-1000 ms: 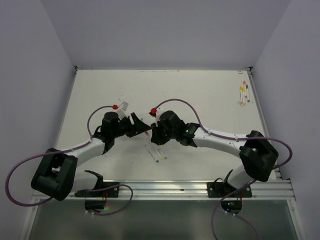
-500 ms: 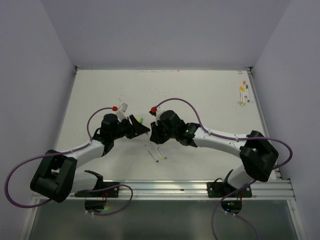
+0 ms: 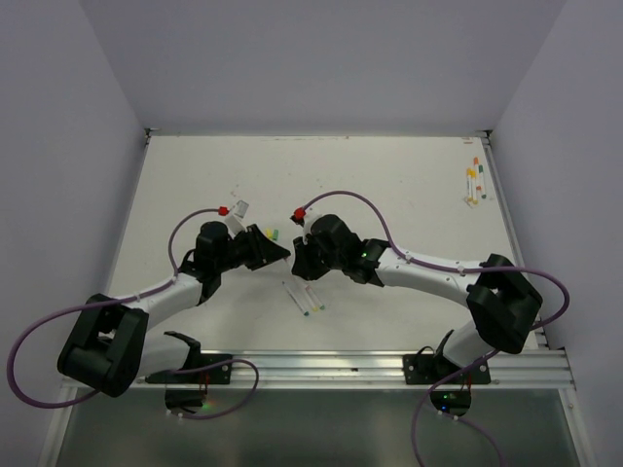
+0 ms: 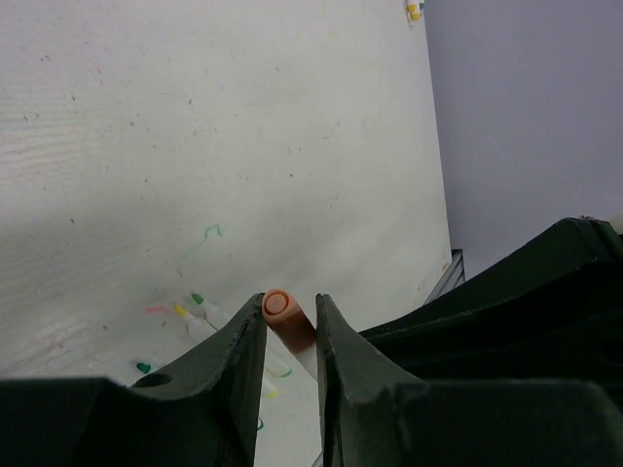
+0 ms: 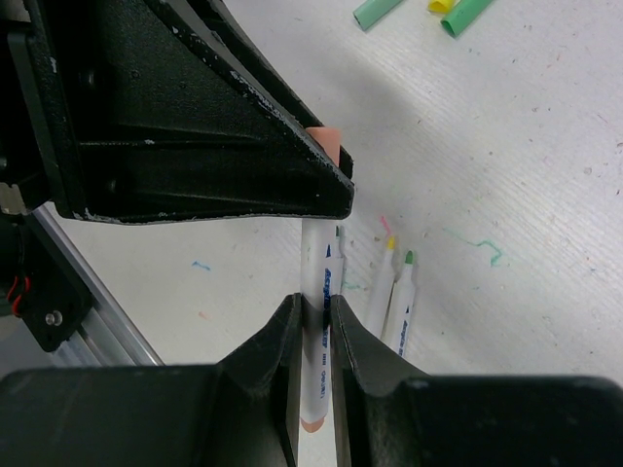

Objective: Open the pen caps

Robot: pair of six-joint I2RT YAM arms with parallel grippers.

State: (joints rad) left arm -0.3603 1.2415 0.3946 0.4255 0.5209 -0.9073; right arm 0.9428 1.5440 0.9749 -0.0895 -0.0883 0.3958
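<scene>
My two grippers meet over the middle of the table. My left gripper (image 3: 280,252) is shut on the orange pen cap (image 4: 282,316) of a white-barrelled pen. The cap sits between my fingertips and still joins the white barrel. My right gripper (image 3: 300,261) is shut on that pen's white barrel (image 5: 317,277), its jaws (image 5: 313,306) clamped near the orange rear end. In the right wrist view the cap's tip (image 5: 326,141) shows behind the left gripper's finger (image 5: 195,126). The pen is held off the table.
Uncapped pens (image 3: 307,297) lie on the table under the grippers, with yellow (image 5: 391,241) and green (image 5: 408,258) tips. Loose green and yellow caps (image 3: 272,233) lie behind them. Several capped pens (image 3: 473,182) lie at the far right edge. Pen marks stain the tabletop.
My left gripper has barely moved. The right arm has barely moved. The left gripper has closed on the cap; the right grip is unchanged.
</scene>
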